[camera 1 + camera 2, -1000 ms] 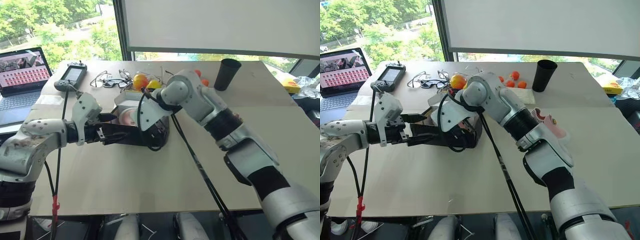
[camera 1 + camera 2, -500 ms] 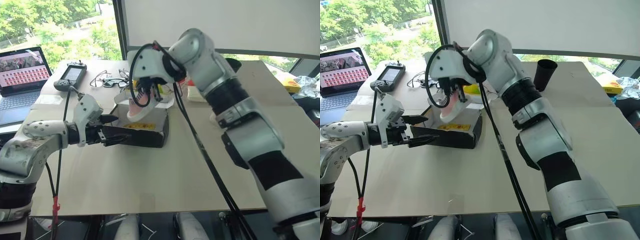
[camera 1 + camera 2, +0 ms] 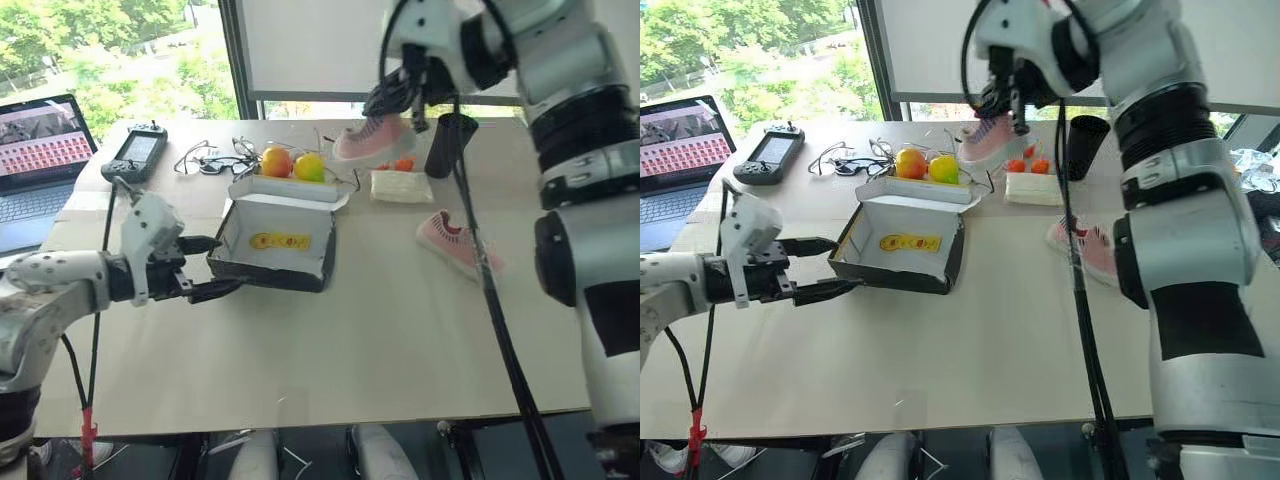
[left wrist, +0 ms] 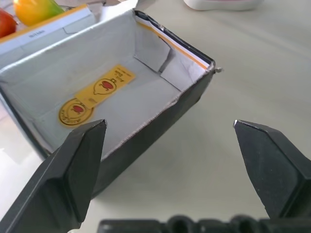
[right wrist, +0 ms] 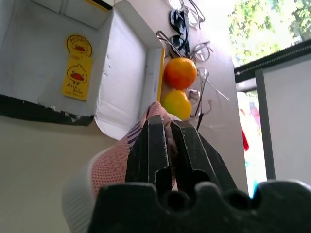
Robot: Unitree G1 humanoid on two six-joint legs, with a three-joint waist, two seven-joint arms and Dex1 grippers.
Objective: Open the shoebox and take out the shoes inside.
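Overhead, the right fingers (image 5: 165,145) are pinching shut on one pink shoe (image 3: 372,140), suspending it in the air beyond the shoebox (image 3: 272,245). Beside the shoebox's near corner, the left fingers (image 3: 205,268) are standing spread wide, gripping nothing, just clear of the dark wall. The shoebox is lying open on the tabletop (image 3: 360,340), its white inside bare except for a yellow duck sticker (image 4: 95,92). Behind the shoebox, two fruits (image 3: 293,163) are sitting against its raised flap. The second pink shoe (image 3: 455,245) is lying on the tabletop, well apart from the shoebox on the right gripper's side.
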